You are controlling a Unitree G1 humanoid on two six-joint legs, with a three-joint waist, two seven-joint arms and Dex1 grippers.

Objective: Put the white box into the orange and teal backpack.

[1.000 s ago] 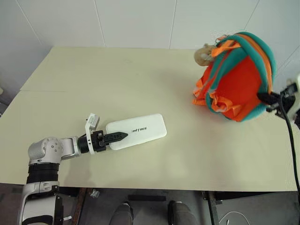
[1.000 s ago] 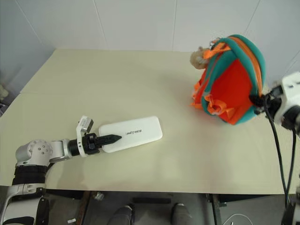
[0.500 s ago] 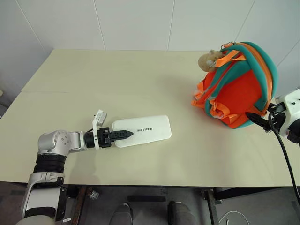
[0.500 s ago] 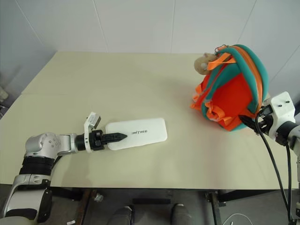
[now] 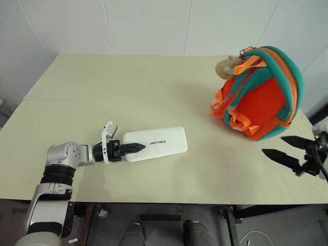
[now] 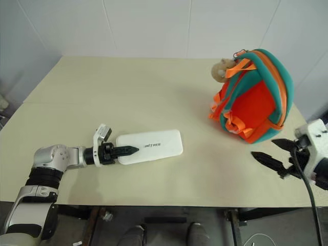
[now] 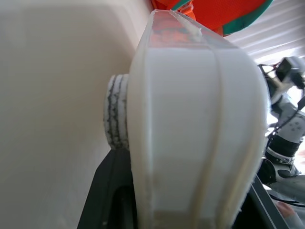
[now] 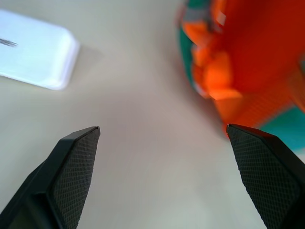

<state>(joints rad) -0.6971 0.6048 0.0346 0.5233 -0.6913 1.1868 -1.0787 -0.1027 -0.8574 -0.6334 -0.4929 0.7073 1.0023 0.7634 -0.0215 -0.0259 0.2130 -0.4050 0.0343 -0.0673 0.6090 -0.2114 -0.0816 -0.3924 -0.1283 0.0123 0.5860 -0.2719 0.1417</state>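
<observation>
On the table (image 5: 154, 92), left fingers (image 5: 134, 147) clamp the white box's (image 5: 159, 143) near end, hiding it; right fingers (image 5: 279, 155) spread empty.

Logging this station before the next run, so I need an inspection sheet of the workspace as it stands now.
Surface: beige table, bare apart from the job's things.
Job's things: white box lies flat; orange and teal backpack stands upright with a plush charm.
Clutter: nothing seen.
Grippers: left gripper shut on the white box's end; right gripper open, apart from the backpack.
Cables: black cable on the right arm.
Surroundings: white tiled wall.
</observation>
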